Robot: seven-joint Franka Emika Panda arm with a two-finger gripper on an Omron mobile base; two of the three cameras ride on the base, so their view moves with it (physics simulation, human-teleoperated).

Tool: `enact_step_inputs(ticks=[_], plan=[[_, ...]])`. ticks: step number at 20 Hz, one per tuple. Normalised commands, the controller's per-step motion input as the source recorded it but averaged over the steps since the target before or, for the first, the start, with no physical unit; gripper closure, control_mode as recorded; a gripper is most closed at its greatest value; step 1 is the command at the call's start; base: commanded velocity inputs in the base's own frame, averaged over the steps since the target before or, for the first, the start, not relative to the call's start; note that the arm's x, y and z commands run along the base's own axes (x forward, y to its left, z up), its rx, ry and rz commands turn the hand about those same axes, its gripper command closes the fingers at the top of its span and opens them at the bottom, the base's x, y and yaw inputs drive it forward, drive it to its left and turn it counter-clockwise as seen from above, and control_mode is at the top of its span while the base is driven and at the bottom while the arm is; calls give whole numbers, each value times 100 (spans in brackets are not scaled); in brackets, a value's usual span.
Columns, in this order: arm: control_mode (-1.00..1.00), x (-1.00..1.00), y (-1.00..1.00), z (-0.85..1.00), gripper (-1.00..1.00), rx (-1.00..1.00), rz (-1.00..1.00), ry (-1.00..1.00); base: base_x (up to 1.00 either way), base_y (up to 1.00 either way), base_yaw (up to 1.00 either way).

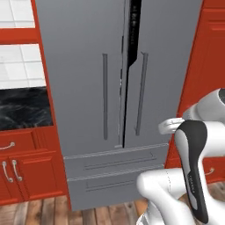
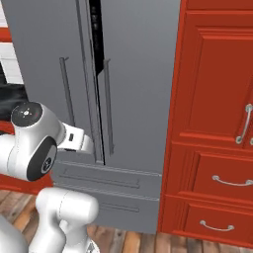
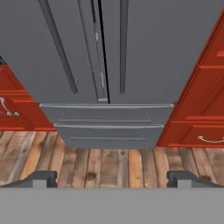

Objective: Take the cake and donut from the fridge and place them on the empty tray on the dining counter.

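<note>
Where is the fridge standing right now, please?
The fridge stands straight ahead of the arm in both base views, between red cabinets, its doors both shut; a black worktop lies to its left.

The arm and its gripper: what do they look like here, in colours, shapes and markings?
The glossy white arm is built of rounded tubular segments with a long black inlay down one link and a dark round joint cap bearing small light marks. The gripper ends in two small, blocky dark grey fingertips.
</note>
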Motion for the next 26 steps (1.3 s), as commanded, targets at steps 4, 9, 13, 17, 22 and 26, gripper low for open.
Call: enact_step_inputs(ticks=[4, 9, 13, 17, 22, 26], plan=[[100, 0, 0, 0, -100, 0, 0, 0, -33, 46, 0], [100, 0, 0, 0, -100, 0, 0, 0, -19, 60, 0], [100, 0, 0, 0, -100, 0, 0, 0, -16, 11, 0], [100, 0, 0, 0, -100, 0, 0, 0, -45, -18, 0], [100, 0, 0, 0, -100, 0, 0, 0, -27, -20, 0], [100, 0, 0, 0, -100, 0, 0, 0, 1, -4, 0]])
